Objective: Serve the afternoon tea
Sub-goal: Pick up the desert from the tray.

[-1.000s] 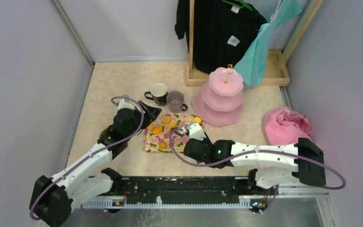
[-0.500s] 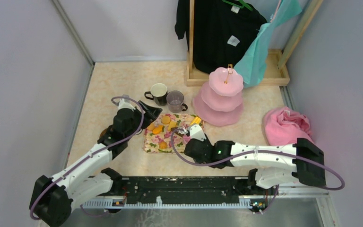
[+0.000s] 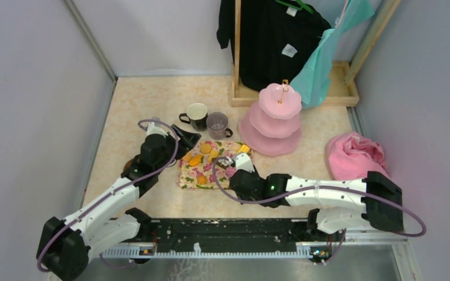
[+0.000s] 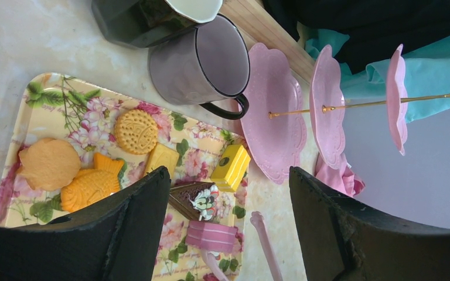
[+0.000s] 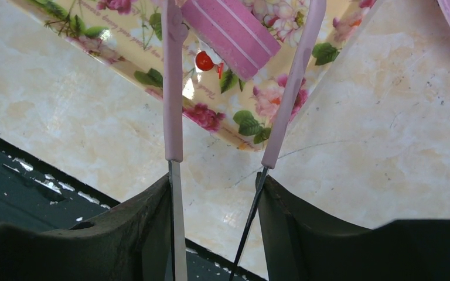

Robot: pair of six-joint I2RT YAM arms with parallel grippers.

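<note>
Pink tiers on the stand [image 3: 269, 143], far right of the flowered tray [image 4: 47, 93], sit bare, so serving looks barely begun: the snacks [image 4: 136, 130] lie on the tray, the right gripper [image 5: 214, 184] clamps tongs [image 5: 173, 88] straddling a pink striped cake [image 5: 228, 32], and the left gripper [image 4: 228, 175] gapes empty.

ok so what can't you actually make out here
Tongs, right wrist view: tips cut off by the top edge, so any grip on the pink cake is unclear.
Black mug, left wrist view: mostly cut off by the top edge.
Snacks, top view: too small to tell apart.
</note>
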